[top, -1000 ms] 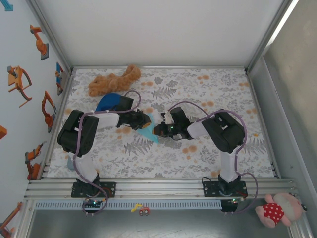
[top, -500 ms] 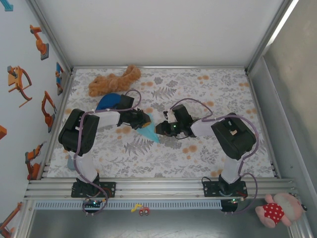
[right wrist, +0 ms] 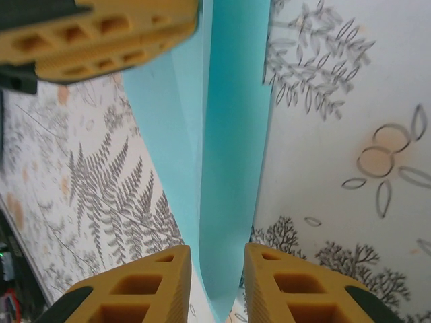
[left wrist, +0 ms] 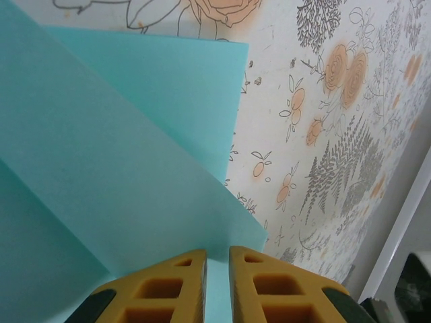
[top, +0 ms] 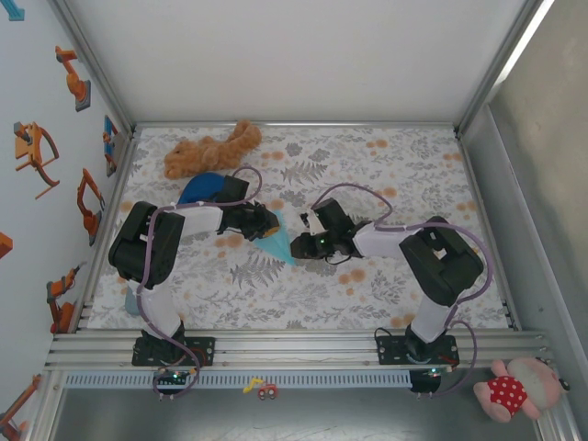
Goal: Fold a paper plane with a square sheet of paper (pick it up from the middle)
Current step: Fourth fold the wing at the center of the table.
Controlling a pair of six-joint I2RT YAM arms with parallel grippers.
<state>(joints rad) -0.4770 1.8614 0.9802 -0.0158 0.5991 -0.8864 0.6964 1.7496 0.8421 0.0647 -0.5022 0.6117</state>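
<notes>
- Creased light cyan-blue paper plane (top: 277,246) rests on the table (top: 386,285), just right of the dark blue dome (top: 203,189).
- Right gripper (right wrist: 217,252), spread astride its ridge, may close crooked and skew the crease.
- Left gripper (left wrist: 217,253), part open at the dome-side end, may tear it if it tugs.

Table (top: 386,276) covered by floral-print cloth, grey leaves and orange blooms. On it: tan plush toy (top: 207,152) at far left, dark blue dome (top: 197,190) just nearside of it, cyan paper plane (top: 276,246) near centre
</notes>
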